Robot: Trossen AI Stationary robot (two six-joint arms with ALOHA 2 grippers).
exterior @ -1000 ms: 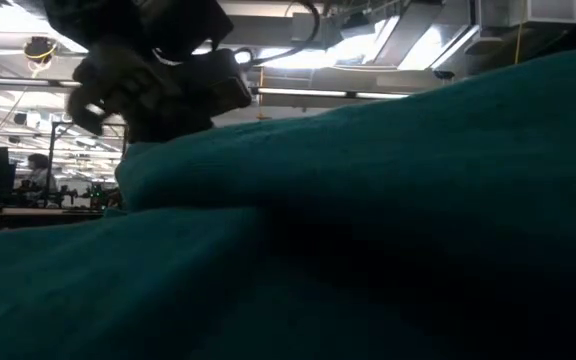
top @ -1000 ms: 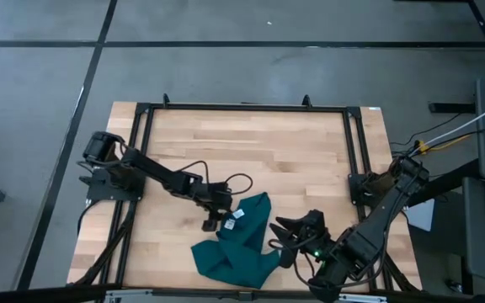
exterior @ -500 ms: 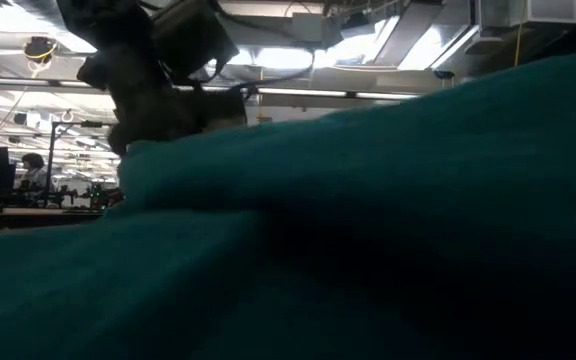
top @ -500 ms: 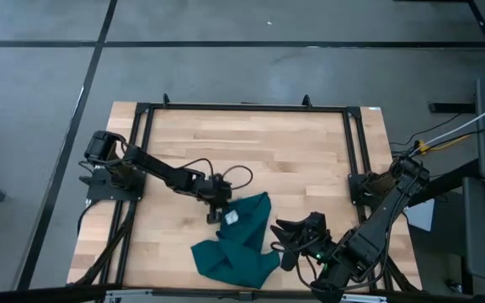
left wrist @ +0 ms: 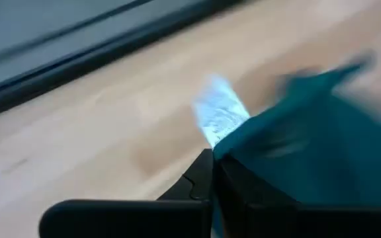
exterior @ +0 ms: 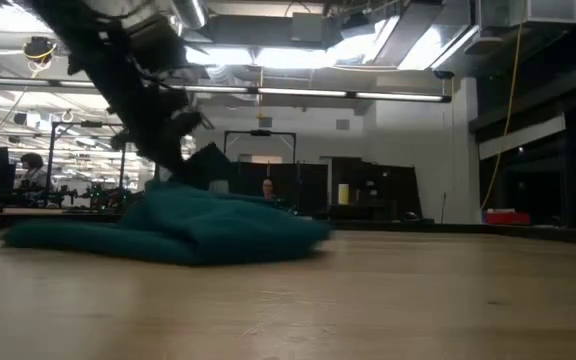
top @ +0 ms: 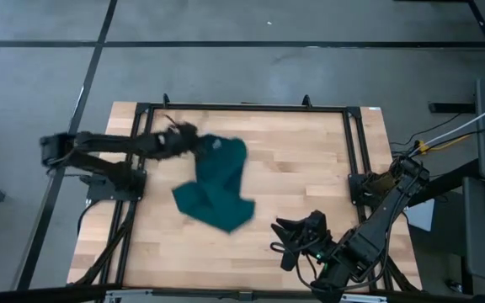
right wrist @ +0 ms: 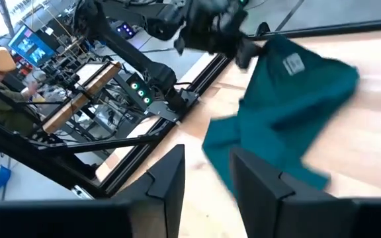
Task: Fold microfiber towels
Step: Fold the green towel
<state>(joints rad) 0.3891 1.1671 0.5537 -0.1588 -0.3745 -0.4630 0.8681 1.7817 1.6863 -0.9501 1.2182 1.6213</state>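
The dark teal microfiber towel [top: 213, 185] lies crumpled on the wooden table, left of centre; its white label [right wrist: 291, 64] faces up near the far end. My left gripper [top: 194, 139] reaches in from the table's left side and is shut on that far end. In the low view the towel [exterior: 168, 228] rests in a low heap on the table, below the slanting left arm [exterior: 128, 70]. My right gripper [top: 278, 238] hovers open near the front right, apart from the towel, with nothing between its fingers [right wrist: 167, 178]. My left gripper pinches the towel's far edge [left wrist: 243, 142] between its two fingers, right beside the white label [left wrist: 220, 116]. The fingers come from the table's left, slanting downward. The held end is raised a little. The rest of the towel trails toward the near side and lies slack on the table.
A black metal frame [top: 242, 108] borders the table at its far edge and both sides. Bare wood [top: 310, 160] lies to the right of the towel. Beyond the table are workshop benches and people [exterior: 268, 187].
My left gripper has shut on the towel's label end and swung toward the far left of the table. The towel has been dragged with it, from the near middle to left of centre, and has spread lengthwise behind the gripper.
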